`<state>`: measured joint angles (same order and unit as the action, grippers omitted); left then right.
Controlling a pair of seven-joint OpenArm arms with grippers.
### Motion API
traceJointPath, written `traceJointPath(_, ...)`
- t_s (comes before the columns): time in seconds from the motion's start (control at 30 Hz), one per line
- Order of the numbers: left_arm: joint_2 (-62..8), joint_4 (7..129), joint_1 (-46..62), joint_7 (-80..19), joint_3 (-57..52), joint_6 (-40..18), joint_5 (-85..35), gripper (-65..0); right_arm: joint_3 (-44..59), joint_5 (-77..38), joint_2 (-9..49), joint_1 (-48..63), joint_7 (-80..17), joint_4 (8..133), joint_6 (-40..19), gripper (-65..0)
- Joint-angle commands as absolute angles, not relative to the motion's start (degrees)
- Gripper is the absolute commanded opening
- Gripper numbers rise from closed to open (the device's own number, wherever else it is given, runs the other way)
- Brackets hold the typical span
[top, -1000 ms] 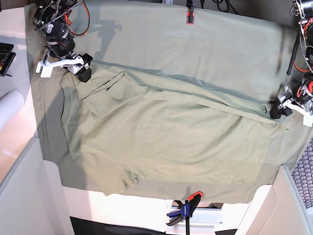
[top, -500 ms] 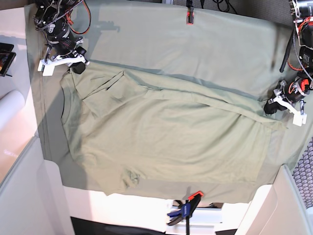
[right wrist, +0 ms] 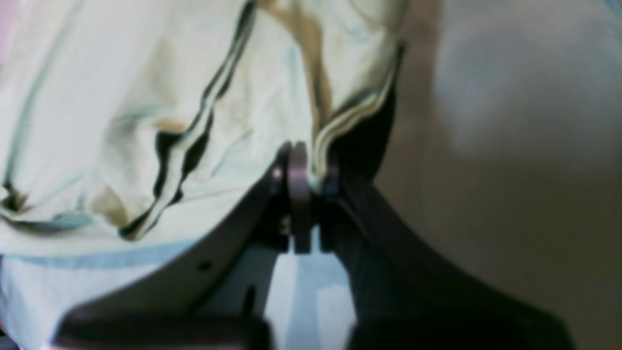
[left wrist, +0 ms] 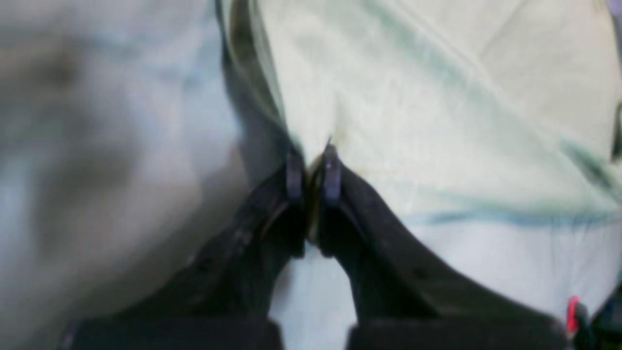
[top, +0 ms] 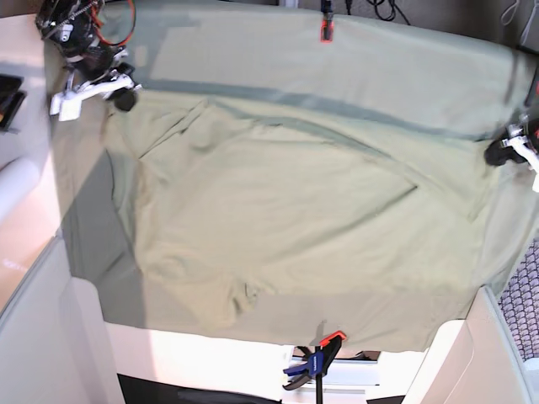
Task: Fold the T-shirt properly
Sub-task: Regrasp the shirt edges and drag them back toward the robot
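Observation:
The pale green T-shirt [top: 286, 219] lies spread over the table, its far edge raised and stretched between my two grippers, with a dark shadow band under that edge. At the far left of the base view, my right gripper [top: 125, 99] is shut on the shirt's corner. Its wrist view shows the jaws [right wrist: 306, 170] pinched on a hemmed, bunched edge of the T-shirt [right wrist: 146, 97]. My left gripper [top: 501, 153], at the right edge of the base view, is shut on the opposite corner. In its wrist view the gripper [left wrist: 313, 165] pinches the T-shirt [left wrist: 437, 97] between its tips.
A greyer green tablecloth [top: 379, 76] covers the table under the shirt. A red-handled clamp [top: 326, 29] holds it at the far edge and a blue and orange clamp [top: 318, 362] at the near edge. A white roll [top: 17, 181] and a black object [top: 8, 97] lie on the left.
Both grippers went from open to shut on the shirt's far corners. They then rose and moved towards the far side, lifting and stretching the shirt's far edge.

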<state>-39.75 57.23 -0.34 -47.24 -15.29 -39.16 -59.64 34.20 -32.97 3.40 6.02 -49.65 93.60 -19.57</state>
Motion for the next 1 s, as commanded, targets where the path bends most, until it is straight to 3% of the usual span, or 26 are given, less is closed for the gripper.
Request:
traceJointPath(0.0, -41.54, 60.34, 0.38, -46.61, -15.66, -40.0, -60.6, -65.0, 34.37, -33.8, 4.82, 6.22, -48.45, 95.9, -19.77, -65.0)
traceJointPath(0.47, -44.97, 82.54, 20.56, -46.61, -20.1, -40.0, -59.29, -65.0, 35.29, -34.09, 7.92, 25.08, -48.47, 112.46, -19.73, -65.0)
traceJointPath(0.97, -44.75, 84.97, 27.99, -46.54, -20.93, -40.0, -58.65, -65.0, 37.65, -33.34, 7.9, 29.41, -49.15, 112.99, -19.75, -65.0)
